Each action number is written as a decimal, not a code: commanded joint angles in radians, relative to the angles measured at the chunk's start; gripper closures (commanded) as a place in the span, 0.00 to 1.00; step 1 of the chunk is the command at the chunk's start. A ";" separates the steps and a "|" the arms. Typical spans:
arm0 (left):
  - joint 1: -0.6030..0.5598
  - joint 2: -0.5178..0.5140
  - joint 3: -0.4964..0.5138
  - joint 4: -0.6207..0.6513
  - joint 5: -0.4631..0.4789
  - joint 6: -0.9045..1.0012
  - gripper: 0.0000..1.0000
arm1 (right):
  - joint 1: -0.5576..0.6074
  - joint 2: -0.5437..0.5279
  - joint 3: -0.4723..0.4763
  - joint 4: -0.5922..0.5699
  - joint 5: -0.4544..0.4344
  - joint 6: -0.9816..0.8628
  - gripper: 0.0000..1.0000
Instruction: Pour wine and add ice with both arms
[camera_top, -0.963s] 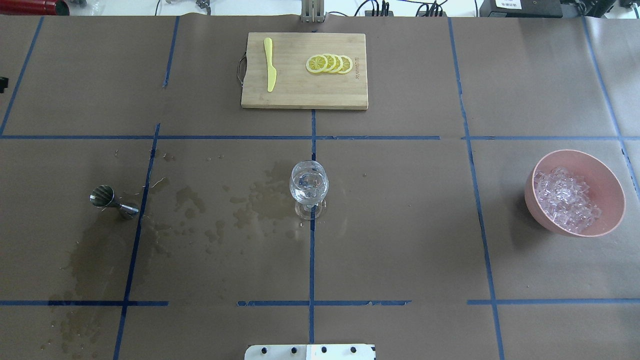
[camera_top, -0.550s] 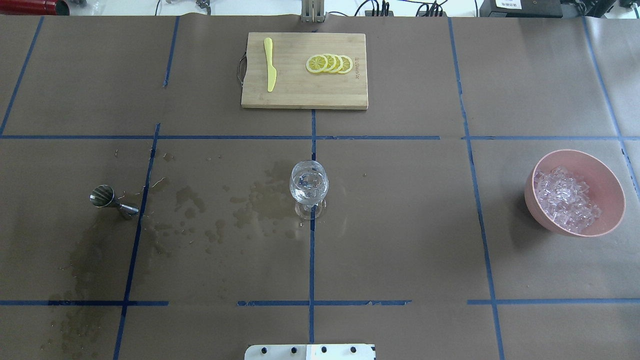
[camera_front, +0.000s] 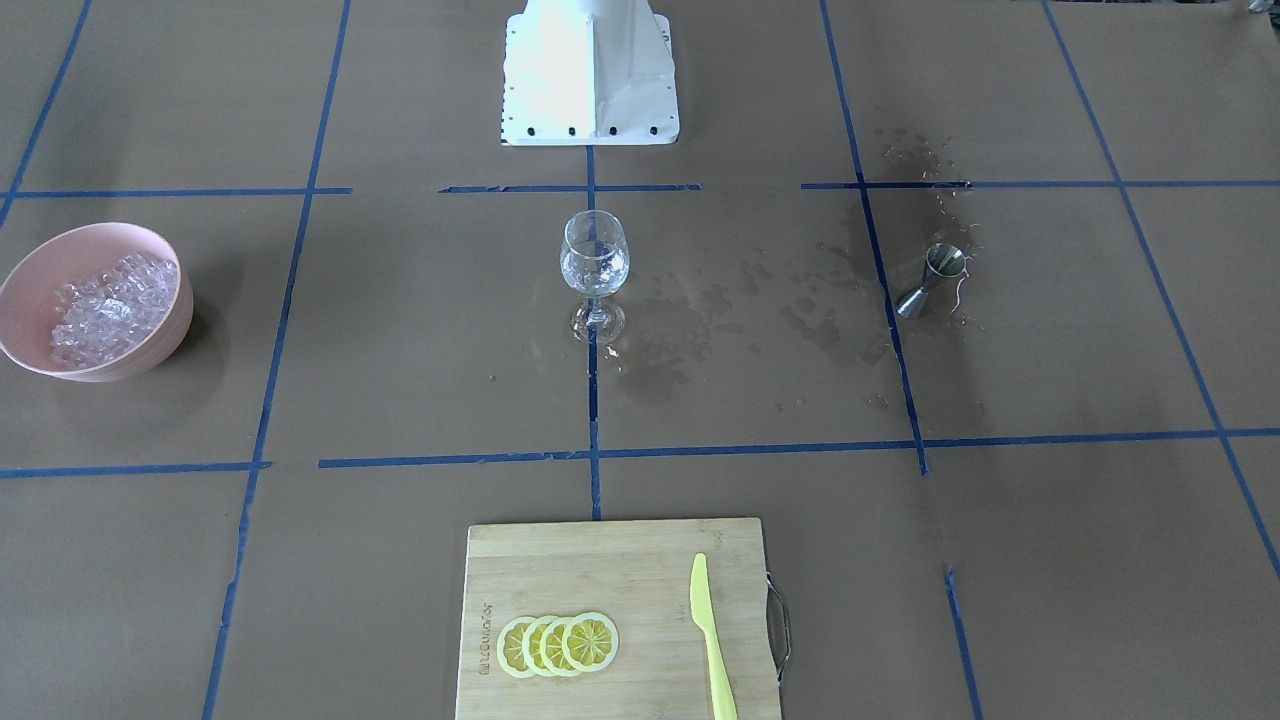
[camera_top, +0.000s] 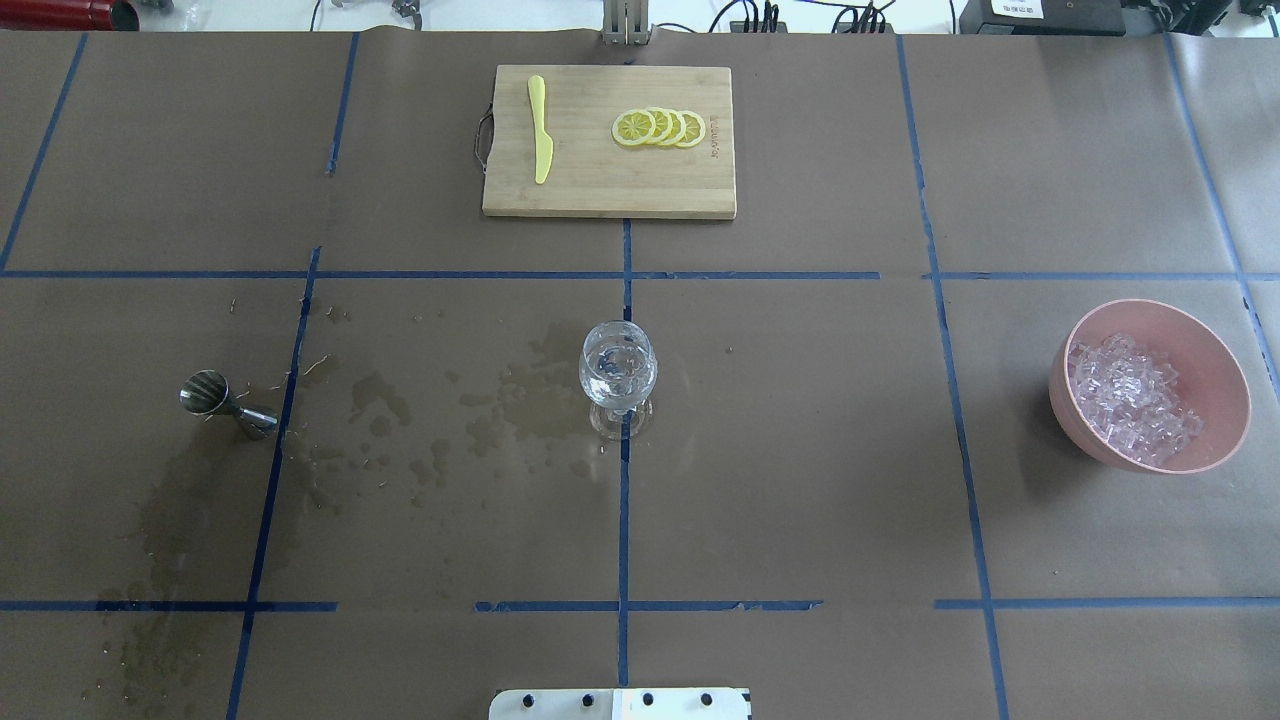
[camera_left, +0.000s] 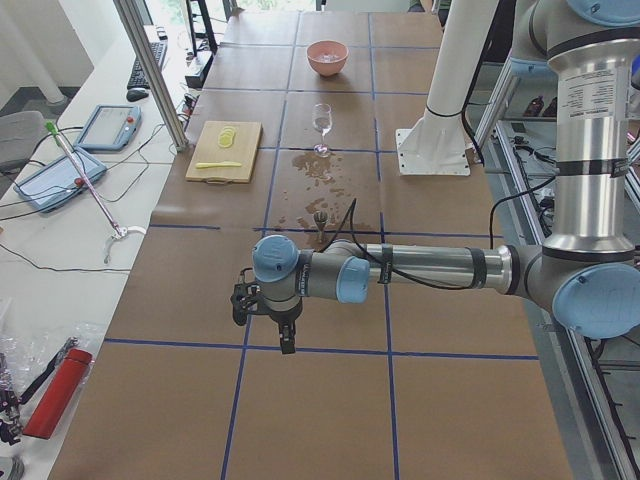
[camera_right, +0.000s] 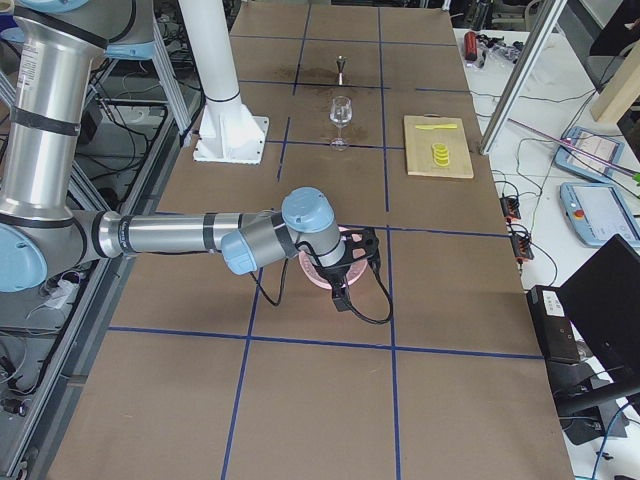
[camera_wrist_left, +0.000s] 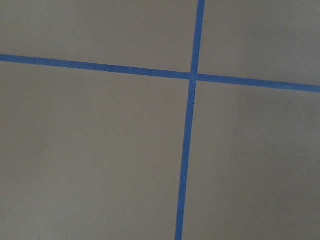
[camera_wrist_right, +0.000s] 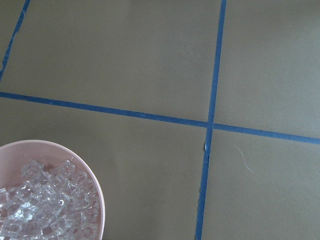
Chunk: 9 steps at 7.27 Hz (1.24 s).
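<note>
A clear stemmed wine glass (camera_top: 618, 375) (camera_front: 594, 265) stands upright at the table's middle. Something clear glints inside it; I cannot tell wine from ice there. The ice (camera_top: 1130, 400) (camera_wrist_right: 45, 205) lies heaped in a pink bowl (camera_top: 1160, 310) (camera_front: 150, 245) at the right. A steel jigger (camera_top: 225, 400) (camera_front: 930, 280) stands at the left. Only the side views show the arms. My left gripper (camera_left: 287, 343) hangs over bare paper, well short of the jigger. My right gripper (camera_right: 342, 297) hangs just in front of the bowl (camera_right: 308, 272). I cannot tell whether either is open or shut.
Wet patches (camera_top: 510, 400) stain the paper between jigger and glass. At the far edge lies a wooden cutting board (camera_top: 580, 190) with lemon slices (camera_top: 660, 127) and a yellow knife (camera_top: 540, 130). The white post base (camera_front: 590, 90) stands at the robot's side.
A small black shape at the left edge of the overhead view one second ago is gone now. Nothing on the table has moved.
</note>
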 joint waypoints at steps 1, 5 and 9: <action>-0.073 0.006 -0.020 0.010 0.000 0.122 0.00 | 0.000 0.001 0.006 0.002 0.041 0.004 0.00; -0.070 0.013 -0.026 0.006 0.002 0.124 0.00 | -0.133 -0.010 0.047 0.156 0.018 0.308 0.00; -0.070 0.018 -0.022 -0.028 0.002 0.125 0.00 | -0.491 -0.010 0.047 0.350 -0.318 0.711 0.02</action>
